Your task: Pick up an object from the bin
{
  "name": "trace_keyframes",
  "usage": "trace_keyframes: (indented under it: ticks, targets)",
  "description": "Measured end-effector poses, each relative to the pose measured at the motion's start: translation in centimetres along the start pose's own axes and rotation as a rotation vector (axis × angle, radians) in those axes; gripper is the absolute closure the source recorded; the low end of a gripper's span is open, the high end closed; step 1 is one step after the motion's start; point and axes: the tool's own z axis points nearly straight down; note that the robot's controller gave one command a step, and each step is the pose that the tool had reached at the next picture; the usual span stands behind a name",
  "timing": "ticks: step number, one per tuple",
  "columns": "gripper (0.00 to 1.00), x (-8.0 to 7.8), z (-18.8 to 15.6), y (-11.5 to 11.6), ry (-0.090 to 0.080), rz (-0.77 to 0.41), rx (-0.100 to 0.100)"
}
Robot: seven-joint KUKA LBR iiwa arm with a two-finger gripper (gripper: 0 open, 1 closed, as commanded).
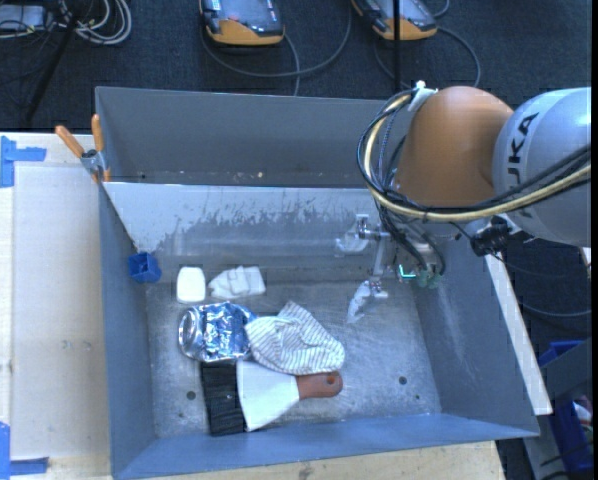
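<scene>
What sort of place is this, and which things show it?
Probably a robotics lab set up for grasping trials: a KUKA arm reaches over a metal bin of odd things, a brush, foil and a cloth, with cables on the floor behind.

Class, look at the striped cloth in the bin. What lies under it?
The striped cloth overlaps the edge of the crumpled silver wrapper and the top of a white flat piece; a reddish-brown handle sticks out below. Whatever else it covers is hidden.
</scene>
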Motion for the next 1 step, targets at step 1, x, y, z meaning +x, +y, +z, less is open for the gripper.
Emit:
trace_keyframes:
  ticks: [1]
  targets:
    - [0.00,-0.16,-0.35,0.00,-0.007,0.000,0.000]
